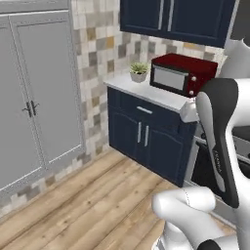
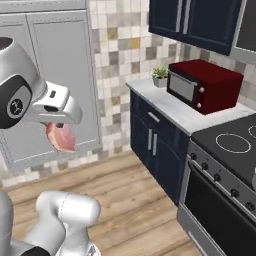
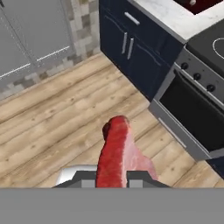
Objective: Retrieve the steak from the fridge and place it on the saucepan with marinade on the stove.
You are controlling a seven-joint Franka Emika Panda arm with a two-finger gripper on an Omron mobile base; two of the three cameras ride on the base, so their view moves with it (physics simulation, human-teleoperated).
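Steak point(image 2: 61, 137) hangs in mid-air, pinched between the jaws of the gripper point(image 2: 59, 125), well above the wooden floor point(image 1: 88, 205) and off to the left of the stove point(image 2: 225, 150). From the hand camera the meat droops forward out of the fingers point(image 3: 140, 177), a long red slab with a paler edge, held only by its near end.

That's the worry: a soft slab gripped at one end can slide out on a fast swing, and if it drops here it lands on the floor, not on any counter. The arm must also clear the counter corner and the stove's knobbed front on the way across; a low path would drag the meat against them. No saucepan can be made out on the visible part of the cooktop, so the target is unconfirmed from here.

Left to right across the room: grey cabinet doors point(image 1: 34, 97), a tiled wall point(image 1: 93, 58), a small plant point(image 1: 138, 72) at the white counter's far left corner, a red toaster oven point(image 2: 205, 85) beside it, then the black cooktop at the counter's right edge. Navy cabinets run above and below.
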